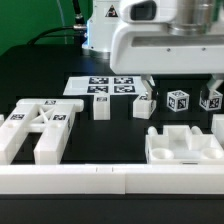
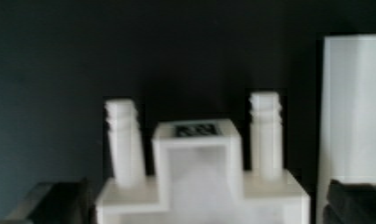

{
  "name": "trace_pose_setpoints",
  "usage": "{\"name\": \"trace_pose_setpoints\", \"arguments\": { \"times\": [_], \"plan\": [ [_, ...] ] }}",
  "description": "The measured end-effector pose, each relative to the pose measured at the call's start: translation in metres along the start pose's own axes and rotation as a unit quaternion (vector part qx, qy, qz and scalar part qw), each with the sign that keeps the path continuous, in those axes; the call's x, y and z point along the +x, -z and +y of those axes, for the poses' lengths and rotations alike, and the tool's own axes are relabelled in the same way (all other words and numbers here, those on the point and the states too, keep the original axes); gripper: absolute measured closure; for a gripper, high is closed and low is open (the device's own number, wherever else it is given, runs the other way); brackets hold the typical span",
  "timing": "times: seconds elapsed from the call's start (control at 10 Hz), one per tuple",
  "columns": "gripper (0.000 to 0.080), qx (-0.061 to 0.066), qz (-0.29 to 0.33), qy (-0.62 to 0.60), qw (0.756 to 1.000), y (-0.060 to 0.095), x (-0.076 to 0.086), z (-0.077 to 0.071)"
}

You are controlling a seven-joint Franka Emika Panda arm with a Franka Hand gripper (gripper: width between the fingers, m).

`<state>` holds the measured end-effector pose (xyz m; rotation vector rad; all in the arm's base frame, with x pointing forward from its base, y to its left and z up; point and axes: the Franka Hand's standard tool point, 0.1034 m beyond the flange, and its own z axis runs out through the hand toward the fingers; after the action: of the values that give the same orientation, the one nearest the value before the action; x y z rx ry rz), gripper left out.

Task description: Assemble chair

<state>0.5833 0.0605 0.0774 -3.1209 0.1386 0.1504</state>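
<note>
Two dark jaws stand spread either side of a white plastic tagged block (image 2: 199,150) with ribbed posts (image 2: 123,140); I read them as released, though the wrist view is blurry. That block rests on the dark worktop (image 1: 40,62). Elsewhere a white slotted back frame (image 1: 38,125) lies apart, leaving room to pick it.

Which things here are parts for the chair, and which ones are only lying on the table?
Chair parts: slotted back frame, seat block, four small tagged pieces.
Not parts: marker board, long white rail at the front.
</note>
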Motion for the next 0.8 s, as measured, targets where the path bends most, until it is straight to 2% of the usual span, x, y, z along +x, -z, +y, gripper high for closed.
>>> {"name": "trace_pose_setpoints", "arguments": {
  "times": [0.1,0.5,0.6,0.7,0.8],
  "plan": [
    [0.0151,-0.003,-0.008,-0.005,1.000,-0.002,-0.013,0.009],
    [0.0151,-0.004,-0.009,-0.003,1.000,-0.004,-0.012,0.007],
    [0.0151,-0.004,-0.007,-0.006,1.000,-0.006,-0.014,0.012],
    [0.0151,-0.006,-0.009,-0.025,1.000,-0.011,-0.028,0.029],
    [0.0151,-0.007,-0.026,-0.063,0.998,-0.018,-0.052,0.047]
  ]
}}
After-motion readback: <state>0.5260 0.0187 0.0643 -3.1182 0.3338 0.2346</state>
